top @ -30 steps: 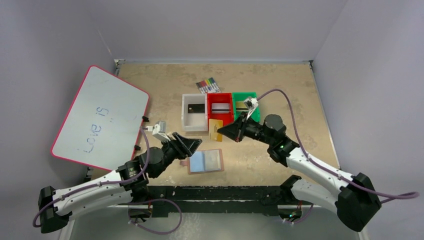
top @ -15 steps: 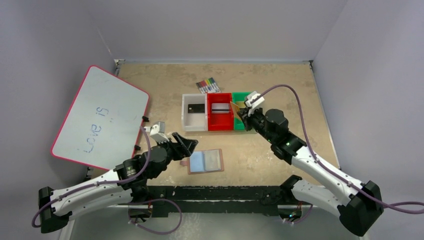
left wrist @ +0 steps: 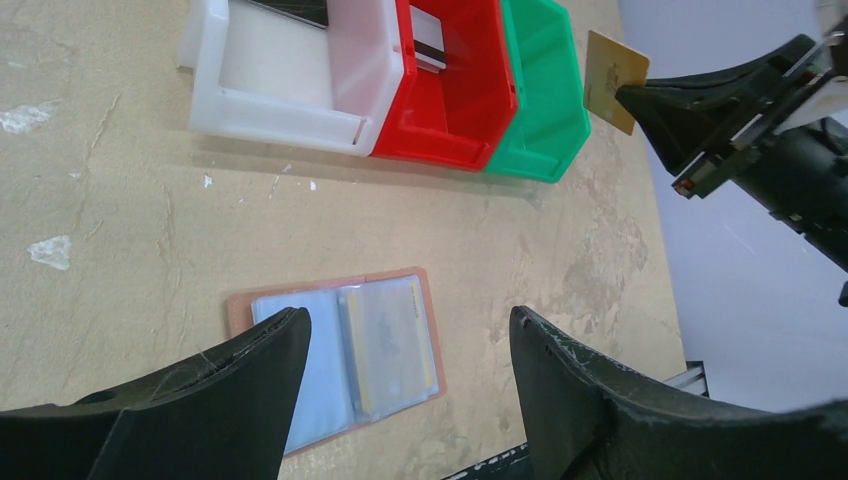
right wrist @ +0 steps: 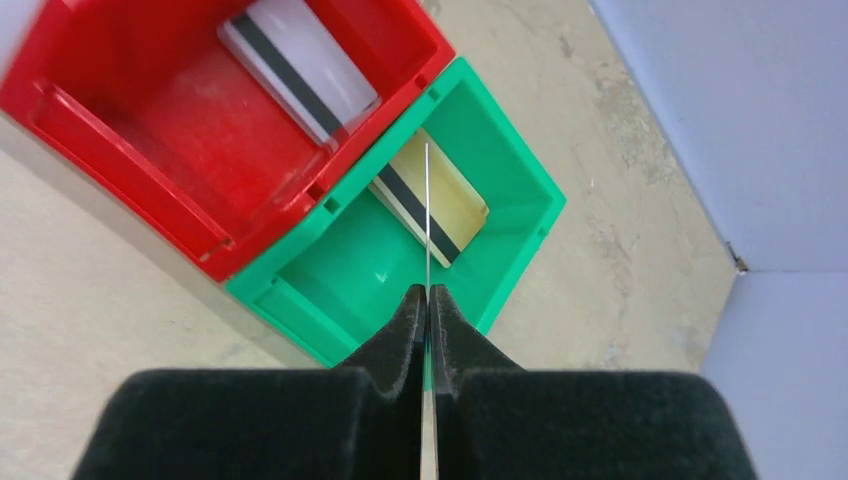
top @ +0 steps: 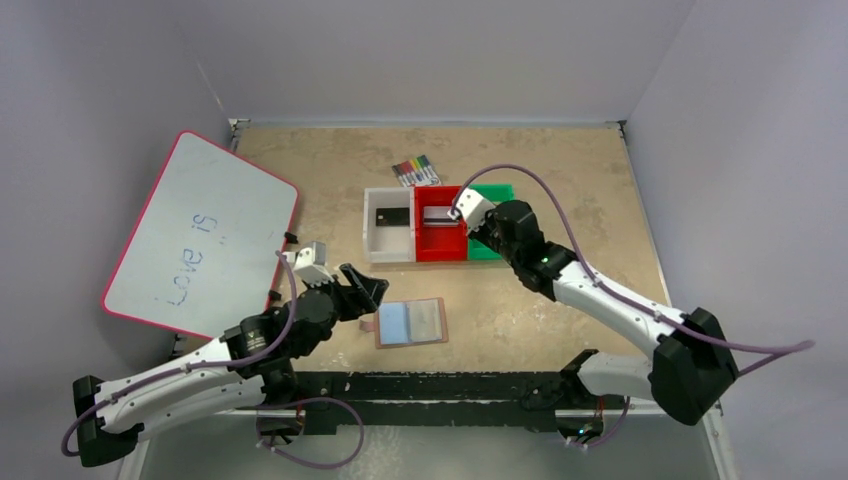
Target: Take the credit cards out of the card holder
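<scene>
Note that the right arm (top: 600,297) reaches forward across the desk (top: 560,180) and hangs over the green bin (top: 497,192). The right jaws are shut on a gold card (left wrist: 612,68) held on edge, probably so that it drops in beside the striped card (right wrist: 455,205) lying there. The left arm (top: 190,375) slants down near the open holder (top: 411,322), left jaws wide and empty; expect a third card (left wrist: 390,345) in one pocket.

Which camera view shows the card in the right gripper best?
Left wrist view: the gold card shows its face. The right wrist view shows only its thin edge in the right gripper. In the top view I cannot make it out.
</scene>
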You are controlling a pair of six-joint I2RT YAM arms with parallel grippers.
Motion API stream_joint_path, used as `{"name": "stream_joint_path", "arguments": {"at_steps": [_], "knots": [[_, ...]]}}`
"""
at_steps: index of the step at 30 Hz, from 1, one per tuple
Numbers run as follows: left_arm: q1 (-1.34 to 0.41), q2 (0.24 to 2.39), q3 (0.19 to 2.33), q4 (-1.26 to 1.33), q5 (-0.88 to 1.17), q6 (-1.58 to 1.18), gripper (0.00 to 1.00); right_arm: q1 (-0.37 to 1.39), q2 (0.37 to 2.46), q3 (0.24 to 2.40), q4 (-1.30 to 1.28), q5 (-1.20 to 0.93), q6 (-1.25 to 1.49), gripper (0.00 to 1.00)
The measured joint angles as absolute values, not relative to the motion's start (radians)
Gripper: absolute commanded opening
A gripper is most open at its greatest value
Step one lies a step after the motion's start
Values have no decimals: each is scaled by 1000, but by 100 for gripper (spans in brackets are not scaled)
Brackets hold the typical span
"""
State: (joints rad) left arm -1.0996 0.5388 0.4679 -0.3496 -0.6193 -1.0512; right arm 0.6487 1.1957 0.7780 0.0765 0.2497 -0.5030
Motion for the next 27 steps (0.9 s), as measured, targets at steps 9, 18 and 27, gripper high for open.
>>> {"name": "stream_joint_path", "arguments": {"at_steps": [9,18,27], "knots": [[-1100,518,468,-368,-617,-1051,73,585,1385,790,81,267,-710,0],[-1100,501,470,-371,-607,-1052,73,532,1416,820,146,188,-871,0],[-1100,469,474,-390,-608,-1052,72,512,1505,865,154,164,-967,0]]}}
